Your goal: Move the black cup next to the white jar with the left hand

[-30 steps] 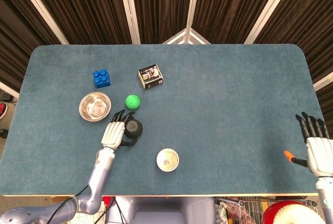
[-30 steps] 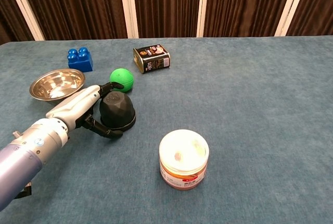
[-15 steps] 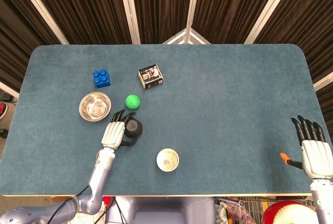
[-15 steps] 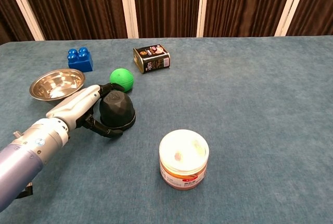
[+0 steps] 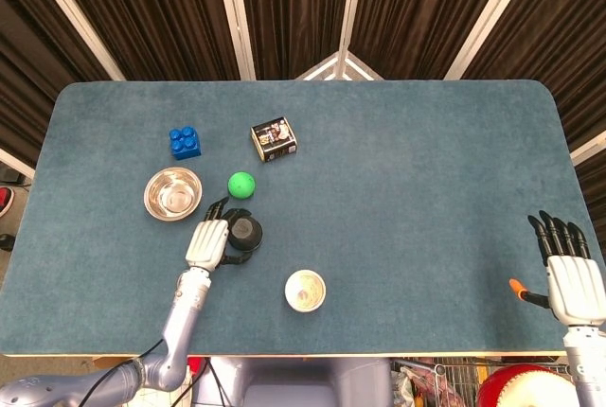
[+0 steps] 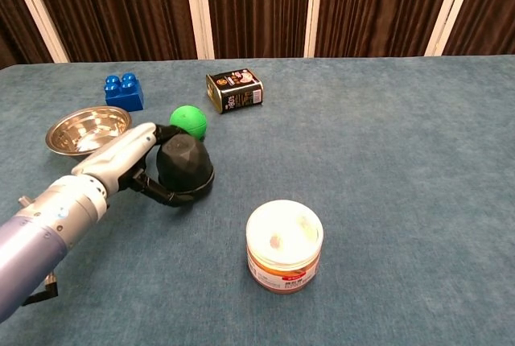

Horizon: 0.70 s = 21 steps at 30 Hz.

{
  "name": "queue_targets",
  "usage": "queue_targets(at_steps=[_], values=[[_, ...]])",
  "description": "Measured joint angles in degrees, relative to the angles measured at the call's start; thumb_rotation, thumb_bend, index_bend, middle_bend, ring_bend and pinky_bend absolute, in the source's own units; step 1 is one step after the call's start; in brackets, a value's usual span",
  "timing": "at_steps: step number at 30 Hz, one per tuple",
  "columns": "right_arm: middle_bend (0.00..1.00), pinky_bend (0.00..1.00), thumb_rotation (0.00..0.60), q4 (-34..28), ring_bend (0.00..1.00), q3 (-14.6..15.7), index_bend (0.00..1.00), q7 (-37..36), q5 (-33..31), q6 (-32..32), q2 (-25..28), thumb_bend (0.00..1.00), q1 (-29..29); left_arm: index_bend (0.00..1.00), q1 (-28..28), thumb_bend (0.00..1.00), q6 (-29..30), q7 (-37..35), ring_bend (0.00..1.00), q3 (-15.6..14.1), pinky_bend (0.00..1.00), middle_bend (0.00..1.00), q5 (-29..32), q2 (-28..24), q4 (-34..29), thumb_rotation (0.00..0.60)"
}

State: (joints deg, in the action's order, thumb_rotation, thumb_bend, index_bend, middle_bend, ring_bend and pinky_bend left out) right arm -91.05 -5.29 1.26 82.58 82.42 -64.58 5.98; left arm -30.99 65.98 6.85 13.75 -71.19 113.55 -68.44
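Gripping black cup (image 6: 184,166), your left hand (image 5: 208,240) just lifted it slightly; fingers wrapped round it. Carry toward white jar (image 6: 283,246), bench's front edge.

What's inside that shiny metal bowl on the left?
The metal bowl looks empty: both views show only its reflective bottom. The left hand holds the black cup beside it, not over it, so nothing hides the inside.

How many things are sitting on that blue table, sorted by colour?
Black: 2, the cup in the left hand and the small tin
Blue: 1, the toy block
Green: 1, the ball
Silver: 1, the metal bowl
White: 1, the jar
Total: 6
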Motion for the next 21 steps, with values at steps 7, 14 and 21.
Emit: queue_targets(at_steps=[7, 14, 21], values=[[0.0, 0.01, 0.6, -0.4, 0.02, -0.28, 0.03, 0.39, -0.11, -0.22, -0.18, 0.19, 0.37, 0.4, 0.45, 0.46, 4.56, 3.56, 0.0, -0.45, 0.0, 0.41, -4.08, -4.0, -11.58, 0.6], [0.0, 0.01, 0.6, -0.72, 0.02, -0.51, 0.03, 0.48, -0.33, -0.57, -0.28, 0.18, 0.72, 0.4, 0.09, 0.46, 11.01, 13.25, 0.0, -2.13, 0.0, 0.42, -13.97, -7.0, -17.4, 0.6], [0.0, 0.01, 0.6, -0.49, 0.02, 0.95, 0.03, -1.48, 1.36, 1.22, 0.49, 0.18, -0.97, 0.41, -0.79, 0.46, 18.61, 21.78, 0.0, -3.87, 0.0, 0.43, -26.75, -8.28, -14.44, 0.6]])
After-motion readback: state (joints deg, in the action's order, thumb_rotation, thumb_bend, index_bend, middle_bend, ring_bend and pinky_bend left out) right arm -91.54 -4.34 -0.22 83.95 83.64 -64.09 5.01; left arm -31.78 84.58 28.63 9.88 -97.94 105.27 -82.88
